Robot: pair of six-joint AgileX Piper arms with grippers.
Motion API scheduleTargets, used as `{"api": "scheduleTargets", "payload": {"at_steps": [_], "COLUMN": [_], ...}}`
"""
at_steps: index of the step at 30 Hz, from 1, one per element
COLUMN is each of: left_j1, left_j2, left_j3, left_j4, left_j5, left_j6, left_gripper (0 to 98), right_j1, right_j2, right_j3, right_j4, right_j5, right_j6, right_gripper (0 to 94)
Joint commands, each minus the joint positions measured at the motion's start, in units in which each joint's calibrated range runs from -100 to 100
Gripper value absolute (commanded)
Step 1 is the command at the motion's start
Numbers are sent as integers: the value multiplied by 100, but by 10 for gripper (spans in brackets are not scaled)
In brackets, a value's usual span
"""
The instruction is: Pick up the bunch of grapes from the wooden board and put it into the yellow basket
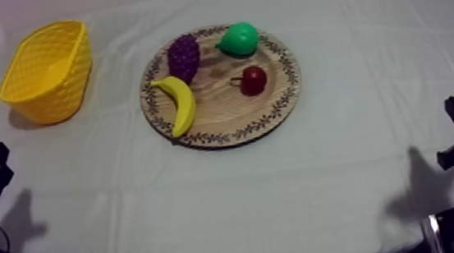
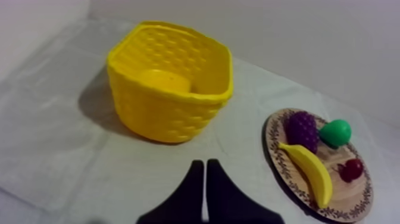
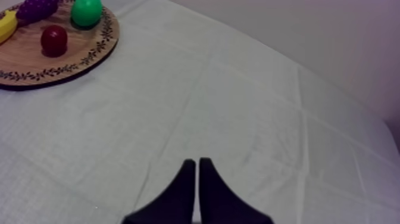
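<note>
Top view: your one wooden board (image 1: 224, 110), one yellow basket (image 1: 60, 89) far left.
One each: bunch of grapes (image 1: 184, 56), banana (image 1: 179, 102), pear (image 1: 239, 40), small red fruit (image 1: 253, 80); left gripper (image 2: 205, 164), right gripper (image 3: 197, 162) clenched empty.

I count one board (image 1: 220, 108), one basket (image 1: 68, 88), four fruits (banana (image 1: 178, 101), pear (image 1: 239, 40), bunch of grapes (image 1: 184, 56), small red fruit (image 1: 253, 80)).

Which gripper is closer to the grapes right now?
Left. The left gripper sits on the side of the wooden board where the bunch of grapes lies; the right gripper sits across the board.
</note>
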Motion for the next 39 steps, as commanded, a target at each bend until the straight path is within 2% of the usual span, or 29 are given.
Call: {"api": "scheduleTargets", "payload": {"at_steps": [1, 6, 11, 17, 19, 24, 27, 34, 39], "left_j1": [48, 121, 235, 350, 343, 129, 28, -2, 115], "left_j2": [1, 319, 1125, 2344, 2814, 3851, 4457, 5862, 6849], "left_j3": [-53, -204, -553, -1606, -2214, -3776, -4454, -5842, -6787], "left_j4": [-5, 50, 318, 462, 505, 801, 914, 1031, 930], "left_j5": [92, 434, 474, 784, 1162, 2251, 2655, 3490, 4070], "left_j6": [-59, -430, -753, -587, -481, -534, -477, -299, -5], "left_gripper": [0, 0, 0, 0, 0, 0, 0, 0, 0], "right_j1": [-1, -1, -1, -1, -1, -1, -1, -1, -1], "right_j2": [0, 0, 0, 0, 0, 0, 0, 0, 0], "right_j3": [0, 0, 0, 0, 0, 0, 0, 0, 0], "right_j4": [-1, -1, -1, -1, -1, -1, -1, -1, -1], "right_j5": [-1, -1, -1, -1, -1, -1, -1, -1, -1], "right_j6": [-1, 1, -1, -1, -1, 1, 3, 2, 0], "right_gripper": [3, 3, 3, 3, 3, 3, 3, 3, 3]}}
